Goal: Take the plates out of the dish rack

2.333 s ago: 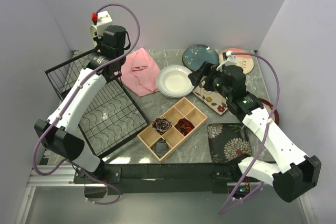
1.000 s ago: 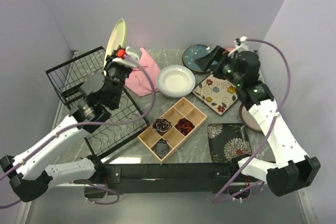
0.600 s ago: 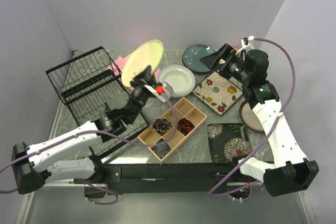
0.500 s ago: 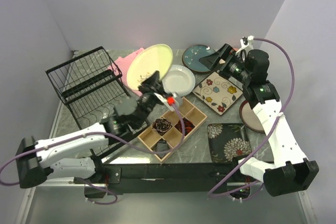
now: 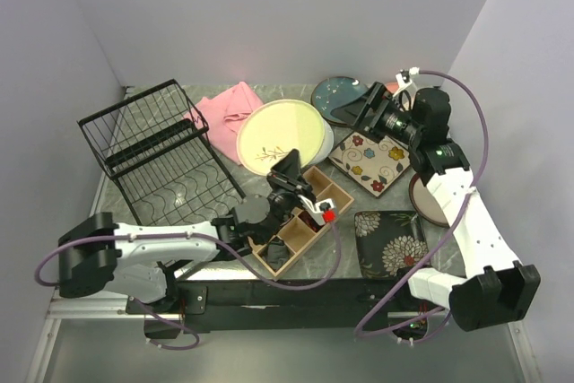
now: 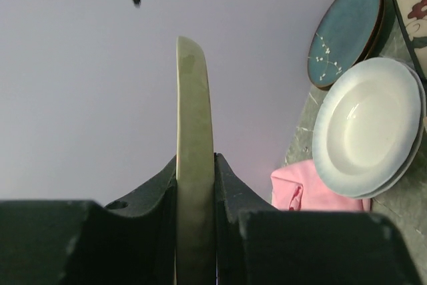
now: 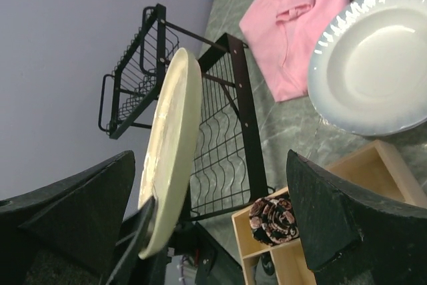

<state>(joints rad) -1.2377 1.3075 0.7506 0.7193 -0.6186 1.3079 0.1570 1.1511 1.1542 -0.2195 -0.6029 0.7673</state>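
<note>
The dish rack [image 5: 152, 154], far left, holds no plates. Risk: the left gripper [image 5: 288, 168], clamped only on the rim of the cream-green plate [image 5: 280, 134], could let it pivot or slip onto the white plate [image 6: 367, 125] close by. That plate rises edge-on from between the jaws. The right gripper [image 5: 360, 107] hangs wide apart, empty.

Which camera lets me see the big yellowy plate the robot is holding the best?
The top camera. There the cream-green plate faces the camera, showing its whole round face. The left wrist camera sees only its thin edge, pinched by the left gripper. The right wrist camera sees it tilted, nearly edge-on.
</note>
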